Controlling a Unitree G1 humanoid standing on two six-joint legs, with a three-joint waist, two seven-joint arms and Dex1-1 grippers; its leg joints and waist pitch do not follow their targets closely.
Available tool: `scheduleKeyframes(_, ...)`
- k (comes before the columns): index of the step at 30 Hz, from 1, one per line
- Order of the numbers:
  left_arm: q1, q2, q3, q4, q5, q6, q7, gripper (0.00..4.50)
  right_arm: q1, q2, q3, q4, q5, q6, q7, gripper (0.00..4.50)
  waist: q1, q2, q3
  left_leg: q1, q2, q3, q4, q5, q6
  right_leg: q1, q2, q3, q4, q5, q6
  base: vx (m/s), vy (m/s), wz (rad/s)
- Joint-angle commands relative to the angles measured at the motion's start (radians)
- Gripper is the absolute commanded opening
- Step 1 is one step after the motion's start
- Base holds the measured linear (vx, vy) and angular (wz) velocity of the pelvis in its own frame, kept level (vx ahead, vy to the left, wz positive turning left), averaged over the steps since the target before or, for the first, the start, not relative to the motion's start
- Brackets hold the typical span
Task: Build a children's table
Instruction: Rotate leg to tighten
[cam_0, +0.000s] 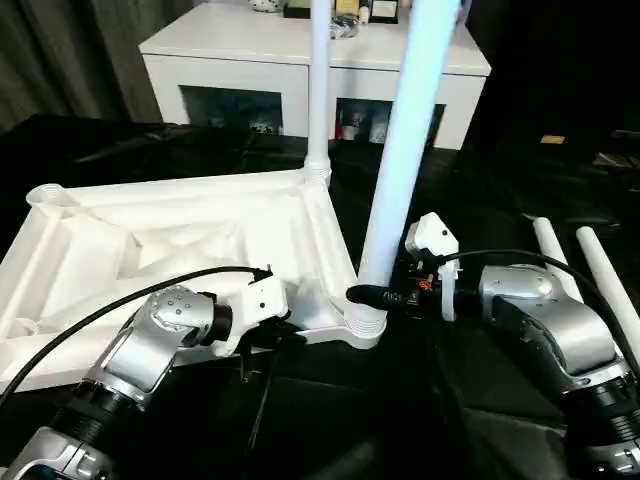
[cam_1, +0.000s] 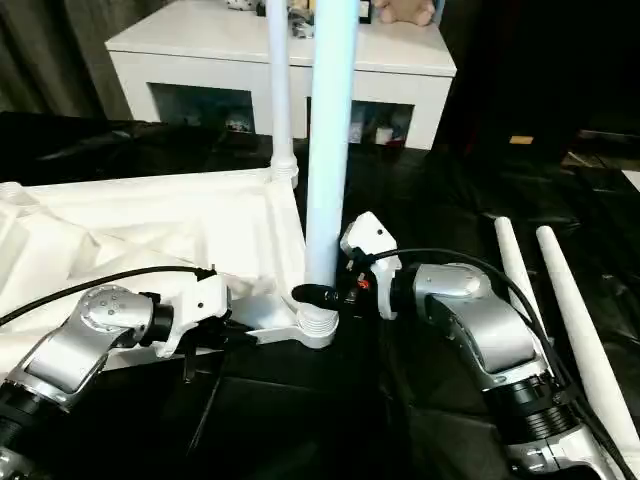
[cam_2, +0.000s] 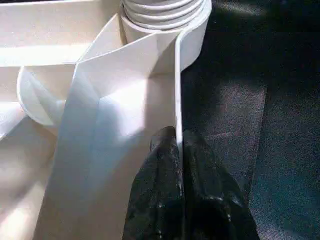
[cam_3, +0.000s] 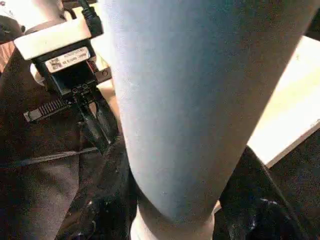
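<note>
The tabletop (cam_0: 200, 240) rim is pinched by the left gripper (cam_2: 178, 145) for steadiness, while the leg (cam_0: 395, 180) is clamped by the right gripper (cam_3: 180, 210) for seating.

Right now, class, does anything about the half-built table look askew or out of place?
Yes. The near leg, gripped low by the right pincer, leans away from the straight far leg, so it may not be fully seated in its corner socket. The left pincer pinches the tabletop rim.
</note>
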Motion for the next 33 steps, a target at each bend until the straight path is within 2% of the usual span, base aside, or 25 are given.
scheduleKeyframes(1,-0.010,0.002,0.021,0.002,-0.009,-0.013,0.035,0.00,0.071,-0.012,0.082,0.088,-0.059,0.050,0.006,1.82,-0.001,-0.003,-0.028,-0.005,0.029,-0.006,-0.100,-0.260,-0.004,0.027,-0.043,0.030,-0.092,-0.323,-0.176,0.000,0.000,0.00)
scheduleKeyframes(4,-0.016,0.003,0.025,0.019,0.002,-0.017,0.050,0.00,0.067,0.012,0.072,0.119,-0.077,0.019,-0.035,1.82,-0.002,0.003,-0.030,-0.003,0.028,-0.005,-0.101,-0.263,-0.008,0.026,-0.042,0.029,-0.094,-0.315,-0.179,0.000,0.000,0.00)
scheduleKeyframes(6,-0.026,-0.005,0.033,0.042,0.012,-0.012,0.074,0.00,0.055,0.042,0.056,0.154,-0.092,0.013,-0.092,1.82,-0.003,0.002,-0.030,-0.003,0.028,-0.005,-0.105,-0.264,-0.012,0.027,-0.040,0.028,-0.096,-0.308,-0.180,0.000,0.000,0.00)
scheduleKeyframes(7,-0.031,-0.010,0.036,0.054,0.015,-0.008,0.084,0.00,0.048,0.056,0.047,0.172,-0.100,0.015,-0.122,1.82,-0.005,0.002,-0.029,-0.001,0.027,-0.003,-0.105,-0.276,-0.015,0.023,-0.039,0.027,-0.099,-0.323,-0.180,0.000,0.000,0.00)
scheduleKeyframes(8,-0.038,-0.018,0.043,0.072,0.022,-0.001,0.107,0.00,0.039,0.072,0.040,0.195,-0.113,0.014,-0.160,1.82,-0.010,0.001,-0.024,-0.002,0.023,-0.005,-0.108,-0.311,-0.026,0.021,-0.039,0.026,-0.103,-0.389,-0.167,0.000,0.000,0.00)
scheduleKeyframes(9,-0.045,-0.025,0.047,0.086,0.027,0.002,0.123,0.00,0.031,0.083,0.036,0.213,-0.122,0.012,-0.184,1.82,-0.014,0.000,-0.024,-0.001,0.023,-0.011,-0.110,-0.343,-0.038,0.023,-0.042,0.023,-0.107,-0.455,-0.145,0.000,0.000,0.00)
scheduleKeyframes(10,-0.052,-0.034,0.050,0.101,0.037,0.026,0.150,0.00,0.018,0.106,0.024,0.249,-0.137,0.012,-0.240,1.82,-0.015,0.000,-0.025,0.000,0.024,-0.013,-0.111,-0.348,-0.042,0.023,-0.043,0.023,-0.109,-0.472,-0.134,0.000,0.000,0.00)
scheduleKeyframes(11,-0.067,-0.058,0.061,0.125,0.046,0.074,0.202,0.00,-0.008,0.151,0.001,0.315,-0.160,0.014,-0.339,1.82,-0.023,0.002,-0.023,0.002,0.023,-0.014,-0.111,-0.365,-0.051,0.014,-0.043,0.023,-0.111,-0.500,-0.126,0.000,0.000,0.00)
scheduleKeyframes(12,-0.074,-0.079,0.073,0.130,0.041,0.101,0.231,0.00,-0.020,0.174,-0.012,0.343,-0.167,0.014,-0.387,1.82,-0.032,-0.001,-0.021,0.004,0.019,-0.017,-0.111,-0.395,-0.058,0.012,-0.042,0.019,-0.119,-0.554,-0.110,0.000,0.000,0.00)
scheduleKeyframes(14,-0.085,-0.127,0.093,0.124,0.025,0.168,0.281,0.00,-0.049,0.229,-0.042,0.408,-0.180,-0.003,-0.493,1.82,-0.037,0.000,-0.024,0.006,0.021,-0.021,-0.111,-0.404,-0.058,0.013,-0.045,0.018,-0.120,-0.571,-0.100,0.000,0.000,0.00)
scheduleKeyframes(15,-0.085,-0.127,0.093,0.124,0.025,0.168,0.281,0.00,-0.049,0.229,-0.042,0.408,-0.180,-0.003,-0.493,1.82,-0.043,-0.001,-0.023,-0.001,0.021,-0.026,-0.115,-0.403,-0.052,0.018,-0.045,0.013,-0.123,-0.564,-0.095,0.000,0.000,0.00)
scheduleKeyframes(16,-0.091,-0.149,0.091,0.115,0.028,0.198,0.303,0.00,-0.066,0.259,-0.056,0.445,-0.182,-0.008,-0.541,1.82,-0.045,-0.003,-0.024,-0.001,0.021,-0.025,-0.116,-0.404,-0.047,0.018,-0.044,0.014,-0.125,-0.555,-0.094,0.000,0.000,0.00)
scheduleKeyframes(17,-0.099,-0.189,0.086,0.097,0.033,0.248,0.338,0.00,-0.093,0.303,-0.077,0.503,-0.181,-0.023,-0.611,1.82,-0.052,-0.004,-0.027,0.002,0.024,-0.020,-0.115,-0.395,-0.046,0.014,-0.045,0.018,-0.122,-0.515,-0.115,0.000,0.000,0.00)
scheduleKeyframes(18,-0.106,-0.216,0.082,0.088,0.037,0.278,0.363,0.00,-0.113,0.333,-0.092,0.544,-0.180,-0.034,-0.658,1.82,-0.057,-0.002,-0.024,0.001,0.020,-0.020,-0.115,-0.401,-0.048,0.010,-0.043,0.016,-0.126,-0.519,-0.124,0.000,0.000,0.00)
scheduleKeyframes(19,-0.131,-0.303,0.081,0.081,0.049,0.363,0.447,0.00,-0.164,0.395,-0.119,0.639,-0.183,-0.068,-0.767,1.82,-0.060,-0.003,-0.026,0.001,0.021,-0.023,-0.114,-0.399,-0.051,0.013,-0.044,0.015,-0.122,-0.514,-0.127,0.000,0.000,0.00)
scheduleKeyframes(20,-0.131,-0.303,0.081,0.081,0.049,0.363,0.447,0.00,-0.164,0.395,-0.119,0.639,-0.183,-0.068,-0.767,1.82,-0.064,0.001,-0.025,0.001,0.021,-0.024,-0.115,-0.405,-0.054,0.012,-0.044,0.013,-0.124,-0.506,-0.133,0.000,0.000,0.00)
scheduleKeyframes(22,-0.158,-0.392,0.081,0.082,0.062,0.425,0.529,0.00,-0.208,0.445,-0.153,0.717,-0.174,-0.096,-0.867,1.82,-0.065,-0.006,-0.027,0.003,0.021,-0.021,-0.114,-0.411,-0.051,0.014,-0.041,0.011,-0.125,-0.466,-0.133,0.000,0.000,0.00)
scheduleKeyframes(23,-0.158,-0.392,0.081,0.082,0.062,0.425,0.529,0.00,-0.208,0.445,-0.153,0.717,-0.174,-0.096,-0.867,1.82,-0.061,-0.005,-0.029,0.003,0.019,-0.019,-0.114,-0.403,-0.040,0.015,-0.040,0.011,-0.127,-0.440,-0.135,0.000,0.000,0.00)
scheduleKeyframes(24,-0.180,-0.490,0.081,0.079,0.062,0.464,0.603,0.00,-0.256,0.483,-0.171,0.792,-0.178,-0.131,-0.944,1.82,-0.062,-0.009,-0.031,0.005,0.020,-0.014,-0.111,-0.398,-0.032,0.009,-0.041,0.016,-0.123,-0.417,-0.145,0.000,0.000,0.00)
scheduleKeyframes(25,-0.186,-0.519,0.082,0.080,0.061,0.471,0.628,0.00,-0.271,0.491,-0.171,0.815,-0.187,-0.144,-0.966,1.82,-0.060,-0.011,-0.029,0.003,0.020,-0.016,-0.112,-0.396,-0.028,0.011,-0.040,0.013,-0.129,-0.423,-0.141,0.000,0.000,0.00)
scheduleKeyframes(28,-0.190,-0.544,0.079,0.082,0.064,0.479,0.654,0.00,-0.291,0.504,-0.178,0.839,-0.193,-0.159,-0.993,1.82,-0.056,-0.013,-0.035,-0.002,0.019,-0.013,-0.111,-0.366,-0.022,0.016,-0.040,0.014,-0.124,-0.385,-0.137,0.000,0.000,0.00)
scheduleKeyframes(29,-0.188,-0.541,0.075,0.085,0.070,0.476,0.661,0.00,-0.299,0.508,-0.179,0.841,-0.194,-0.163,-0.995,1.82,-0.051,-0.016,-0.036,-0.004,0.019,-0.009,-0.110,-0.328,-0.011,0.018,-0.037,0.016,-0.120,-0.313,-0.146,0.000,0.000,0.00)
scheduleKeyframes(30,-0.188,-0.542,0.074,0.084,0.077,0.482,0.669,0.00,-0.310,0.514,-0.185,0.858,-0.198,-0.174,-1.000,1.82,-0.050,-0.018,-0.035,-0.006,0.019,-0.006,-0.111,-0.319,-0.004,0.018,-0.036,0.016,-0.119,-0.301,-0.149,0.000,0.000,0.00)
scheduleKeyframes(33,-0.184,-0.528,0.078,0.081,0.085,0.479,0.672,0.00,-0.322,0.516,-0.189,0.874,-0.201,-0.192,-0.997,1.82,-0.052,-0.017,-0.037,-0.009,0.020,-0.008,-0.112,-0.325,-0.006,0.018,-0.037,0.014,-0.120,-0.332,-0.142,0.000,0.000,0.00)
